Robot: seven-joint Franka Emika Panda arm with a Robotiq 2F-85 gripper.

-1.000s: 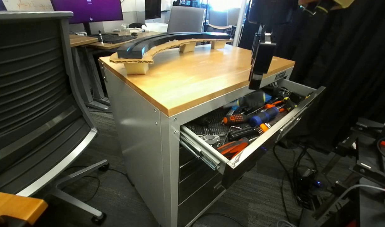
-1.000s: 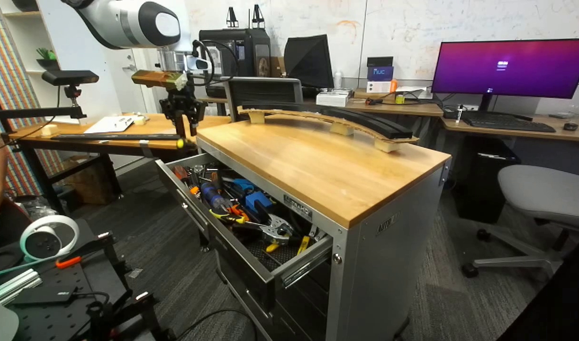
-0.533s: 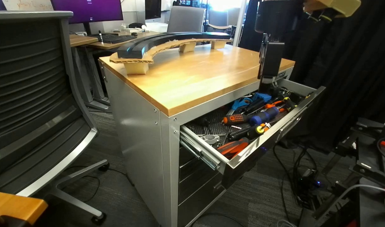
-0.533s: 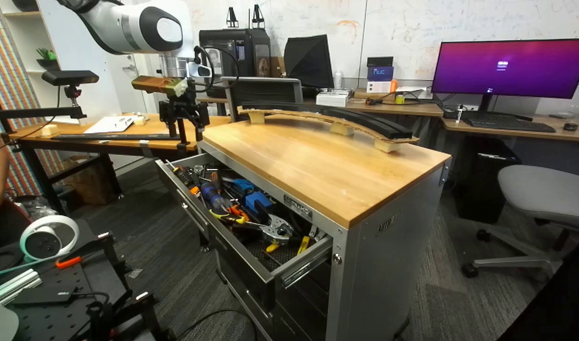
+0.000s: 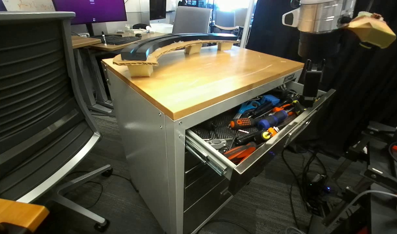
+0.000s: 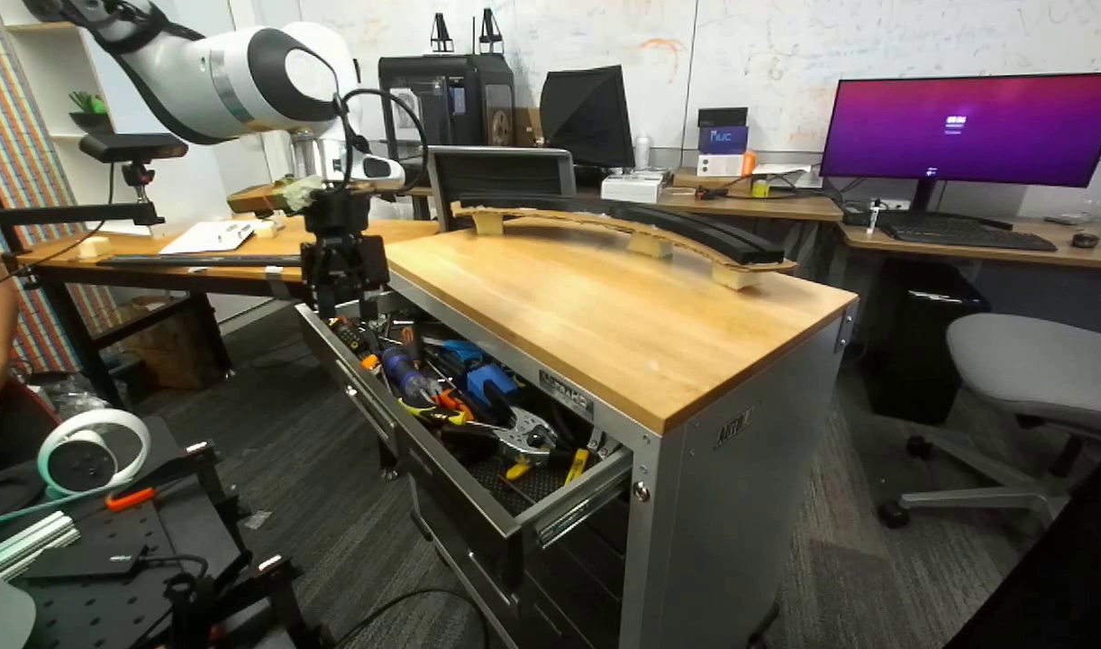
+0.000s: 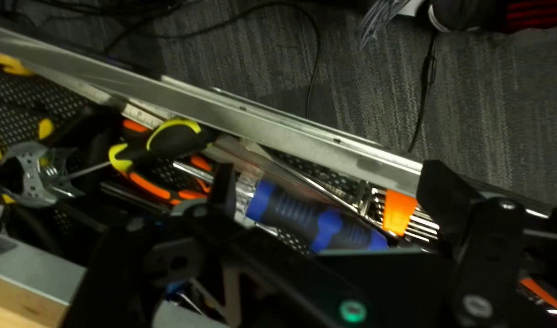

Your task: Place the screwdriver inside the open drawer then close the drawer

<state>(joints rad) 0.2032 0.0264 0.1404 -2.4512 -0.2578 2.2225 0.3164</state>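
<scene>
The screwdriver (image 5: 261, 136), black with a yellow-orange end, lies among other tools inside the open drawer (image 5: 255, 157). It also shows small in an exterior view (image 6: 350, 339). I cannot make it out in the wrist view. The drawer's front (image 6: 465, 487) is pulled well out of the cabinet; its rim (image 7: 278, 132) crosses the wrist view. My gripper (image 5: 310, 97) hangs over the drawer near its front edge, also seen in an exterior view (image 6: 345, 308). In the wrist view the fingers (image 7: 333, 187) are wide apart with nothing between them.
Several tools fill the drawer, including a blue-and-black handle (image 7: 301, 218), an orange hex-key holder (image 7: 398, 212) and yellow-black pliers (image 7: 169, 146). The wooden top (image 5: 218, 74) carries a black curved track (image 5: 179, 42). A chair (image 5: 32, 97) stands beside the cabinet.
A second ago the screwdriver was blurred in the air just below the gripper; half a second ago it lay in the drawer. My gripper has moved outward toward the drawer's front edge and down.
</scene>
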